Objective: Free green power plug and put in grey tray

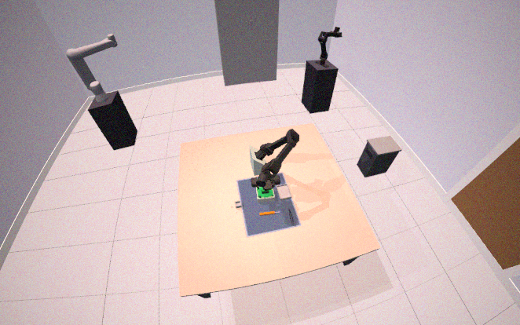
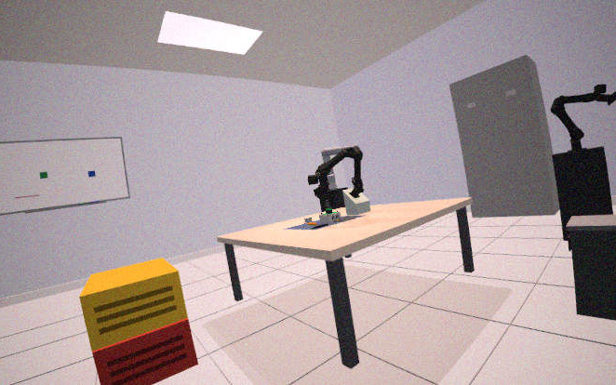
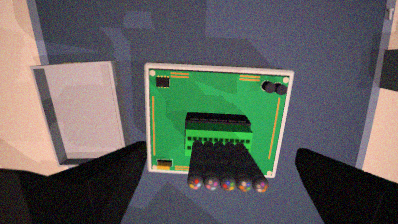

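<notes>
The green plug [image 3: 219, 136] sits in the black socket [image 3: 217, 119] on the green circuit board [image 3: 170, 107] [image 1: 270, 195]. Several black wires [image 3: 220, 162] with coloured ends rise from the plug towards the wrist camera. The grey tray [image 3: 89, 112] [image 1: 284, 192] is empty and lies beside the board, on the left in the wrist view. My gripper [image 3: 221, 152] is open and empty, above the board, with one finger on each side of the plug and wires. In the top view the arm hides the back part of the board.
Board and tray are on a blue mat [image 1: 254, 224] [image 3: 330, 45]. An orange-handled tool [image 1: 267, 213] [image 2: 311, 223] lies in front of the board. A dark thin object [image 1: 291, 217] is near the mat's right edge, a small grey item [image 1: 237, 204] at its left. A pale box [image 1: 256, 165] [image 2: 358, 204] stands behind.
</notes>
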You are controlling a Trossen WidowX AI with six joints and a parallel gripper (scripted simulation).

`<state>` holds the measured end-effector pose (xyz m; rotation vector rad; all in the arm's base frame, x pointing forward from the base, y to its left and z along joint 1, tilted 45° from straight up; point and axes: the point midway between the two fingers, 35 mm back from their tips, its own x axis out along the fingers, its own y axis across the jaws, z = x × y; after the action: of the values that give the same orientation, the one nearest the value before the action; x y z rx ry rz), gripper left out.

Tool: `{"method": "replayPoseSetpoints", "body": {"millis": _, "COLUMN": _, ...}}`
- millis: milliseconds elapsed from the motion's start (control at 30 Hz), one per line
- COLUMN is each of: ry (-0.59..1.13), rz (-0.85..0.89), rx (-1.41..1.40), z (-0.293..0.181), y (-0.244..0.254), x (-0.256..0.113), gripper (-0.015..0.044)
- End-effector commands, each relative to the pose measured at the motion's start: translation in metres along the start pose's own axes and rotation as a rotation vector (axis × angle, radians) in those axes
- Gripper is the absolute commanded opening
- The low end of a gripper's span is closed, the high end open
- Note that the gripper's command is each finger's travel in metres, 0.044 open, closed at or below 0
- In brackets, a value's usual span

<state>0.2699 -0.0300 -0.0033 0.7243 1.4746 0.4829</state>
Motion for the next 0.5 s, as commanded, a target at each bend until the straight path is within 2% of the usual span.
{"method": "replayPoseSetpoints", "body": {"millis": 0, "ry": 0.003, "rz": 0.005, "rx": 0.009, "z": -0.0022, "y": -0.0001, "x": 0.0034, "gripper": 0.043}}
{"method": "replayPoseSetpoints", "body": {"millis": 100, "ry": 0.003, "rz": 0.005, "rx": 0.009, "z": -0.0022, "y": -0.0001, "x": 0.0034, "gripper": 0.043}}
{"method": "replayPoseSetpoints", "body": {"millis": 467, "ry": 0.003, "rz": 0.005, "rx": 0.009, "z": -0.0022, "y": -0.0001, "x": 0.0034, "gripper": 0.0141}}
